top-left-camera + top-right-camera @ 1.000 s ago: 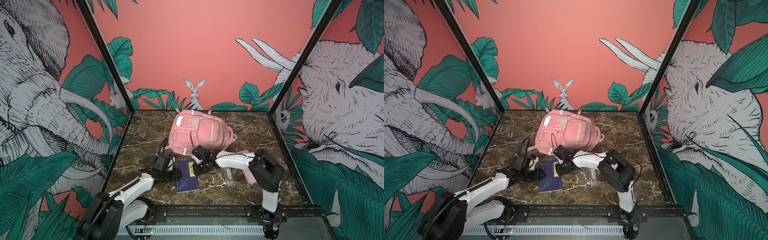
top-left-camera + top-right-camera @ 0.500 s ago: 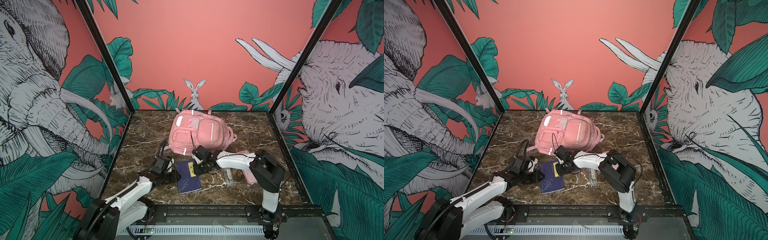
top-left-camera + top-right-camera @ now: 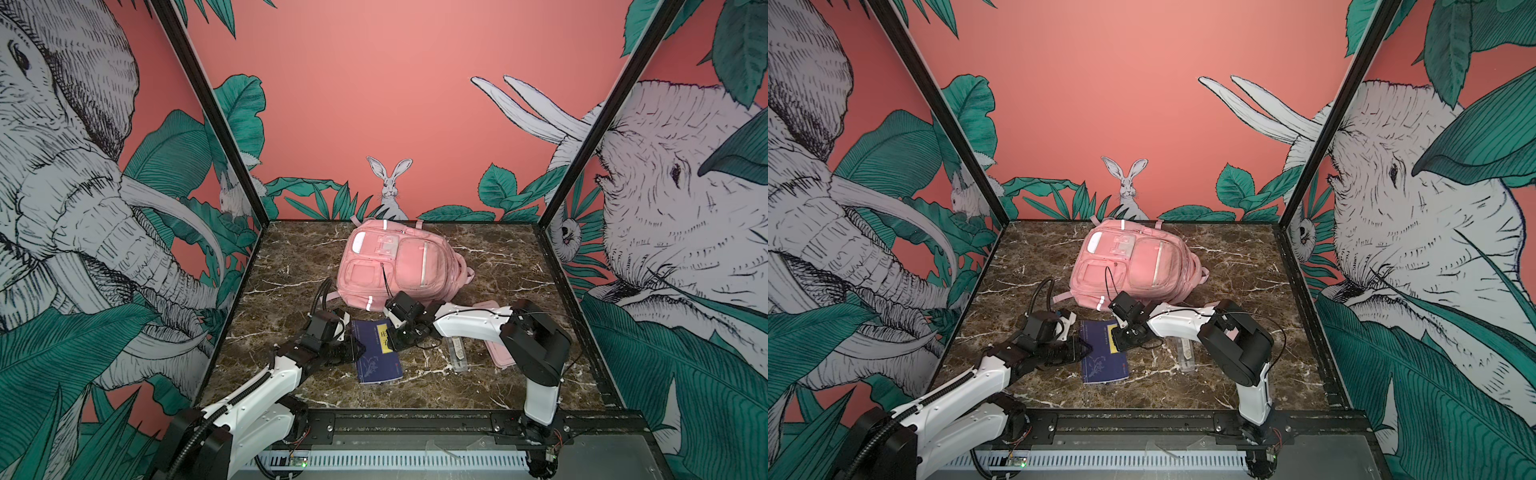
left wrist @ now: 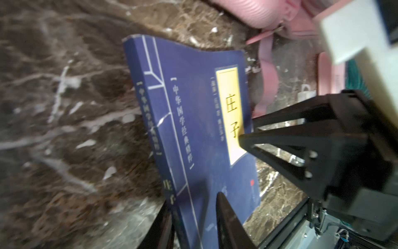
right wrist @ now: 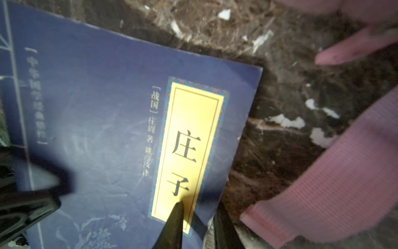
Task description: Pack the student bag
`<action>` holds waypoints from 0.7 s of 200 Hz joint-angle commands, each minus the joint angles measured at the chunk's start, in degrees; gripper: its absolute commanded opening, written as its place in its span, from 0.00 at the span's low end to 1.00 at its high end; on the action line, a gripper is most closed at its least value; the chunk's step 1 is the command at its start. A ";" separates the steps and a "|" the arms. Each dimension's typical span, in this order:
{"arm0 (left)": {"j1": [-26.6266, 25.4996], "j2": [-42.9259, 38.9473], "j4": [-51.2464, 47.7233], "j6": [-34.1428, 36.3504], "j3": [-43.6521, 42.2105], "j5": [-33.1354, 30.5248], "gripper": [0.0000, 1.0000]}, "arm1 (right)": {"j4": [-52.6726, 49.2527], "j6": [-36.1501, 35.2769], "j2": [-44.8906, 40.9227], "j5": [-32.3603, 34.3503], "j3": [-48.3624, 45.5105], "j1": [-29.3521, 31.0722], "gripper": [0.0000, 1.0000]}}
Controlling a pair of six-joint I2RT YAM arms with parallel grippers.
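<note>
- Top views both show the backpack [image 3: 399,266] [image 3: 1133,266] toward the rear middle of the marble table [image 3: 507,257]. Its front pockets face up and neither arm touches it.
- Just in front of it lies a dark blue book [image 3: 378,353] [image 3: 1102,357]. Its far edge is near the backpack's lower edge but apart from it.
- From the left, the left gripper [image 3: 357,351] reaches low across the table to the book's spine side.
- Seen from the left wrist, the left gripper [image 4: 192,200] straddles that spine edge. One finger lies over the cover and the other sits beside the spine. There is a gap between them, and I cannot tell whether they are squeezing the book [image 4: 204,129].
- From the right, the right gripper [image 3: 389,340] meets the book's opposite edge, beside the yellow title label [image 4: 231,112].
- Seen from the right wrist, one finger of the right gripper [image 5: 198,207] rests on the label [image 5: 189,151]. The other sits just past the cover's edge. The jaws stand narrow, and I cannot tell whether they pinch.
- A pink strap [image 4: 268,82] trails over the table beside the book.
- Right of the book lies a slim see-through item [image 3: 457,353]. Beyond it, a flat pink case [image 3: 500,357] sits partly under the right arm.
</note>
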 commanded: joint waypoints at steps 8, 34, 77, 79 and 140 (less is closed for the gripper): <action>-0.86 -0.60 6.55 -1.31 0.81 4.20 0.32 | 0.51 0.73 2.69 -0.09 -3.23 0.97 0.25; -0.86 0.35 6.04 -1.06 1.43 4.17 0.32 | 1.01 1.03 2.52 -0.18 -3.68 1.00 0.26; -0.86 3.06 7.24 -1.03 1.81 4.69 0.27 | 0.86 1.03 1.91 0.25 -3.78 0.97 0.32; -0.86 3.15 7.26 -1.10 1.90 4.74 0.27 | 0.85 1.05 1.86 0.19 -3.79 0.96 0.32; -0.85 5.48 9.29 -1.50 2.87 6.46 0.00 | 0.80 1.05 -0.69 1.00 -4.75 0.69 0.40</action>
